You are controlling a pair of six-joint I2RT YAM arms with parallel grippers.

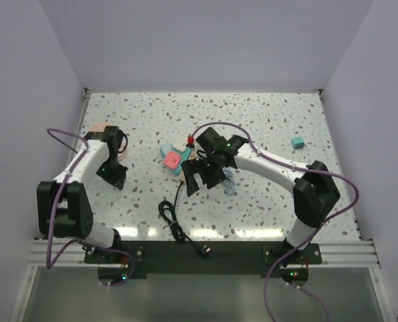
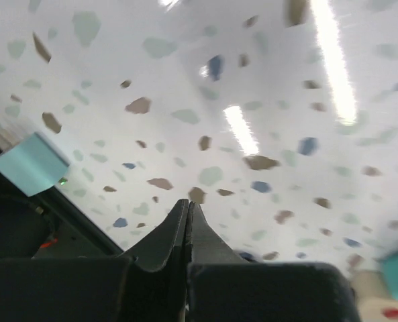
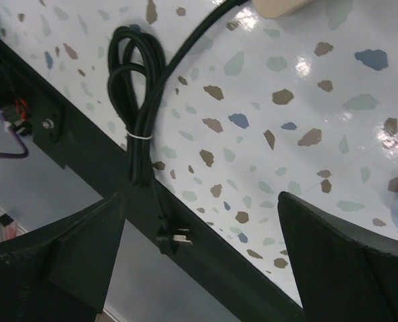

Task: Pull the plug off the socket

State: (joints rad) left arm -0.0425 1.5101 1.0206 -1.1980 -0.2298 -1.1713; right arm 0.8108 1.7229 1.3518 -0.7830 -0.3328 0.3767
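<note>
The right jaws stand wide apart and hold nothing; the left jaws are pressed together, also holding nothing.

Top view: my right arm (image 1: 272,164) reaches across the middle of the speckled table (image 1: 266,221), its jaws hanging over the socket (image 1: 190,155), a pale wooden strip mostly hidden beneath them. A pink block (image 1: 172,159) lies just beside the strip. A small red piece (image 1: 190,140) shows at its far side; it may be the plug, but I cannot tell from here. The thin black cable (image 1: 165,209) runs toward the near edge. My left arm (image 1: 84,161) is well apart, at the left.

Left wrist view: the two fingers (image 2: 178,228) meet at their tips above bare table.

Right wrist view: the coiled cable, bound with a white tie (image 3: 139,136), lies between the spread fingers (image 3: 71,255). Its own pronged end (image 3: 175,236) lies loose at the table's edge. Only a corner of the socket shows, at the top.

As I judge it, the jaws look at the cable, not the strip. I would centre them over the seated plug, close on its sides and pull straight along the pins. The strip looks light, so the left jaws should press down on a bare end.
</note>
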